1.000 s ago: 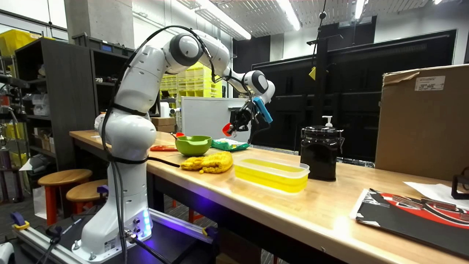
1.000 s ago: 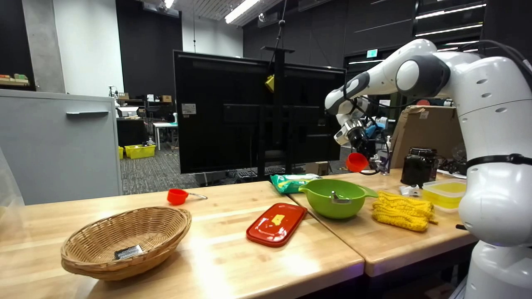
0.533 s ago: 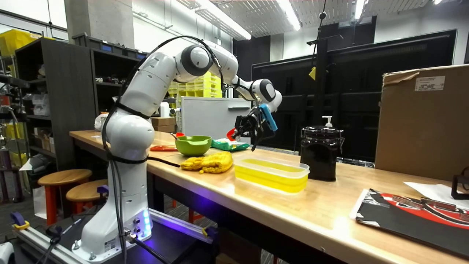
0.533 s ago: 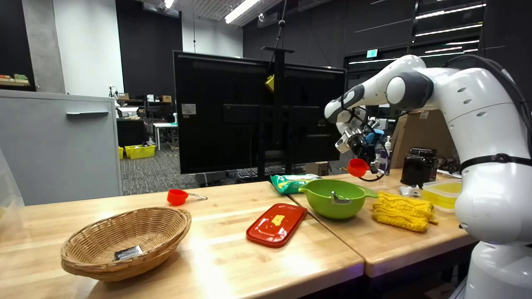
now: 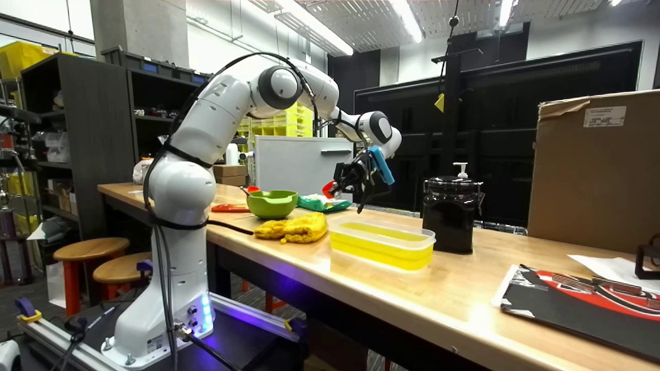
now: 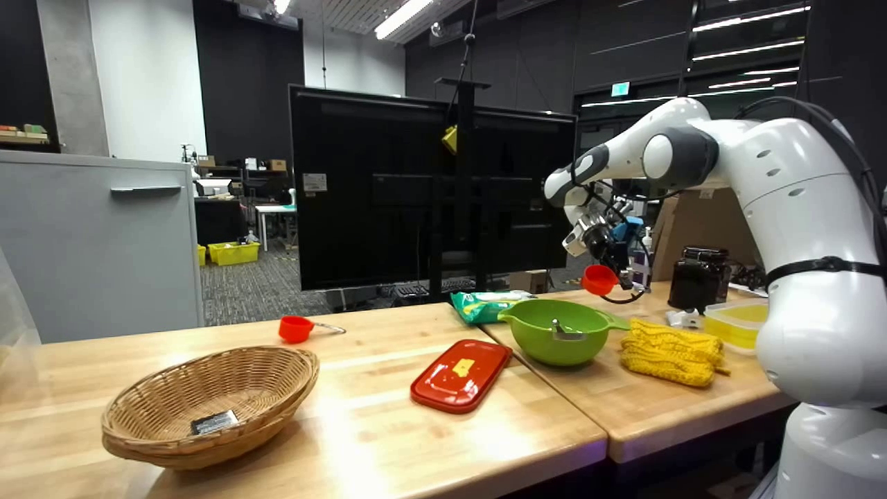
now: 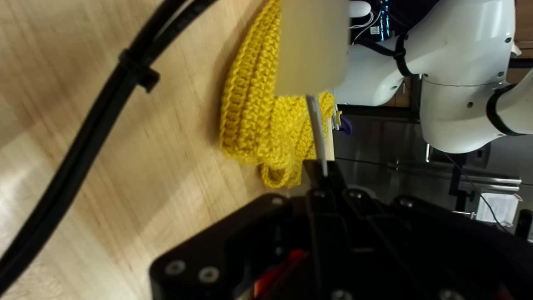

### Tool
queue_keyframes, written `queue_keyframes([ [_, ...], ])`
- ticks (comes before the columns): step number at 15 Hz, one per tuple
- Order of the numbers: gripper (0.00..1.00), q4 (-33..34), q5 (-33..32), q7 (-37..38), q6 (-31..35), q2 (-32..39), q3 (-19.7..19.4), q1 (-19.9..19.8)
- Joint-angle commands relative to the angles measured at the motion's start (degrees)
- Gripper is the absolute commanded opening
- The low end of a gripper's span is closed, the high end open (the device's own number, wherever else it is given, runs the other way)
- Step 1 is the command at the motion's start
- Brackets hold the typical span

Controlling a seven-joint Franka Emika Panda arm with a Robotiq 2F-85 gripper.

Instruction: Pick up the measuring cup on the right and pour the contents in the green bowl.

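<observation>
While a gripper (image 7: 323,173) holds a red measuring cup (image 6: 599,280) aloft, a green bowl (image 6: 554,350) sits on the wooden table (image 6: 378,443)

As the wrist view shows, the gripper's fingers (image 7: 327,208) stand close together, pinched on a thin grey handle (image 7: 317,129); a blurred pale slab (image 7: 312,46) shows at its far end. In both exterior views the measuring cup, a small rounded shell of smooth plastic, hangs above the table, apart from the green bowl and to its side; what it contains cannot be seen. Smooth and round, the green bowl has a pouring lip (image 6: 508,314) at its rim. Beside it lies a ribbed yellow knit (image 6: 672,353), just next to a translucent tray (image 5: 381,255), yellow in its lower part. A crinkled green packet (image 6: 481,308) lies beyond. A glossy red lid (image 6: 450,394) with rounded corners lies flat near the green bowl, well apart from an oval wicker basket (image 6: 166,447); in an exterior view, 1 more red cup (image 6: 296,330), with a thin metal shank (image 6: 331,327), rests beyond the basket.
</observation>
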Motion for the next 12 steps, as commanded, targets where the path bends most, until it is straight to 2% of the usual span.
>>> queue_keyframes([
  [1,0.22,1.6,-0.8,1.9,-1.4,0.0,1.2,-0.8],
  [6,0.52,1.9,-1.4,2.3,-1.5,-0.2,1.7,-0.6],
  [12,0.95,2.7,-1.7,3.2,-1.4,-0.6,2.4,-0.2],
])
